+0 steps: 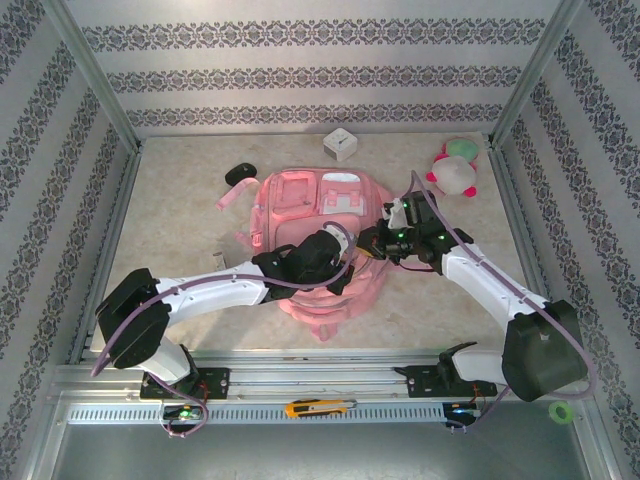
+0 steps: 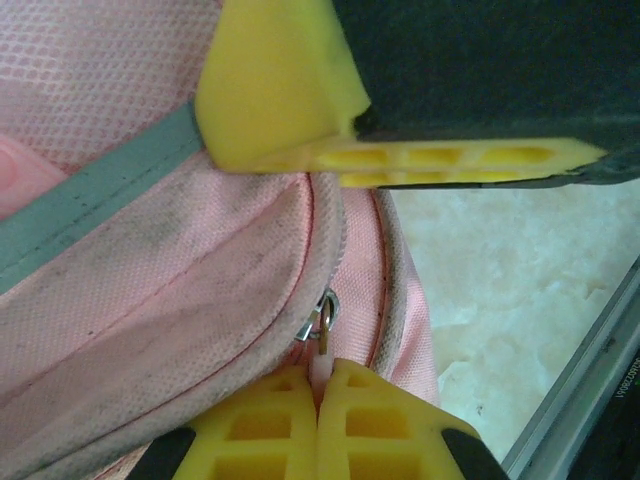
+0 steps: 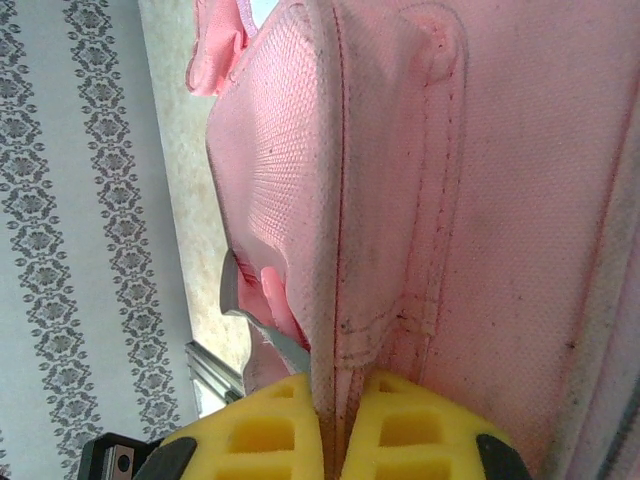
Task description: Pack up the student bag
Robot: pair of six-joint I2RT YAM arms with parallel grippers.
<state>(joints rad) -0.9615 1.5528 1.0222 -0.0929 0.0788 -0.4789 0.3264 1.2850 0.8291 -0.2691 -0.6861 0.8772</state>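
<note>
The marbled table [image 1: 170,240] is walled in by patterned panels, and the student bag [image 1: 300,200] is laid flat at its middle, front pockets up, by far the biggest thing on it. Both arms are stretched over the bag, so much of its middle is covered by them in the top view. The left gripper [image 1: 342,246] is pressed against the bag; in its wrist view its jaws are seen fully closed on the pale zipper pull [image 2: 322,350], whose metal ring sits just above the pads. The right gripper [image 1: 376,240] is set just beside it at the bag's right edge, its jaws pinched tight on a stitched fold of the bag's pink fabric [image 3: 330,330]. A yellow finger [image 2: 290,90] on a dark body is stretched across the top of the left wrist view, just above the bag's seam. A pink-and-white plush toy [image 1: 455,168] is left well apart at the far right. A white cube [image 1: 341,144] is parked near the bag's far edge, a small black object [image 1: 240,174] just beside its far left corner. On the near rail, an orange utility knife [image 1: 318,408] and a green ring [image 1: 560,411] are spotted.
</note>
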